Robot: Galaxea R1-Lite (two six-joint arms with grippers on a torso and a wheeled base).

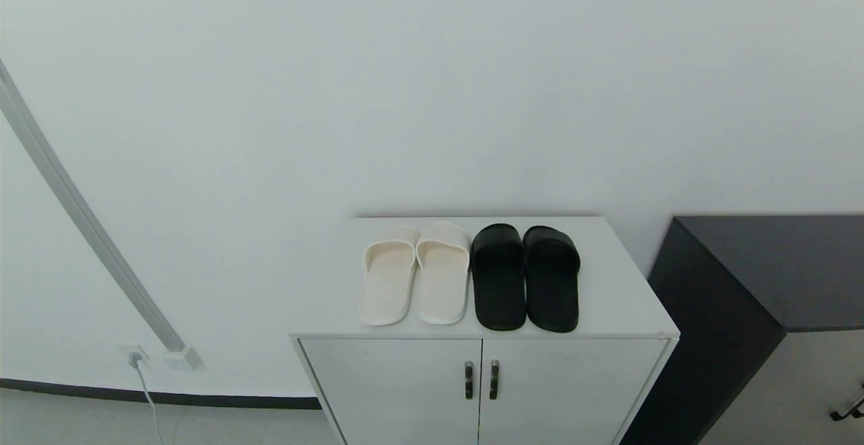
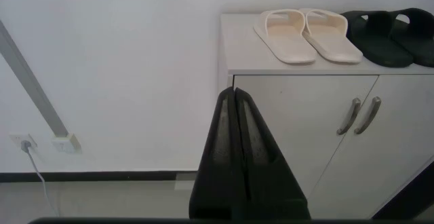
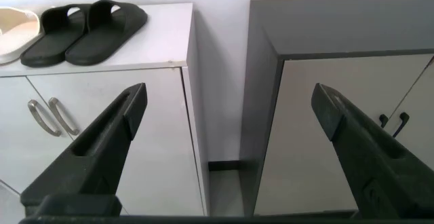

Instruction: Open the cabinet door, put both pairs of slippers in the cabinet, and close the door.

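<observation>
A white cabinet (image 1: 607, 310) stands against the wall, both doors closed, with two metal handles (image 1: 480, 379) at the centre seam. On its top lie a cream pair of slippers (image 1: 416, 273) and, to their right, a black pair (image 1: 526, 276), toes toward the wall. My left gripper (image 2: 234, 91) is shut and empty, held low in front of the cabinet's left edge (image 2: 226, 81). My right gripper (image 3: 229, 98) is open and empty, held low in front of the gap between the white cabinet (image 3: 169, 129) and a dark one. The wrist views also show the slippers (image 2: 308, 34) (image 3: 85, 22) and handles (image 2: 359, 114) (image 3: 46, 115).
A dark grey cabinet (image 1: 756, 296) stands close on the right, with light doors (image 3: 339, 129). A slanted cable duct (image 1: 74, 208) runs down the wall to a socket and cord (image 1: 138, 360) at the left. Bare floor (image 2: 102, 200) lies left of the white cabinet.
</observation>
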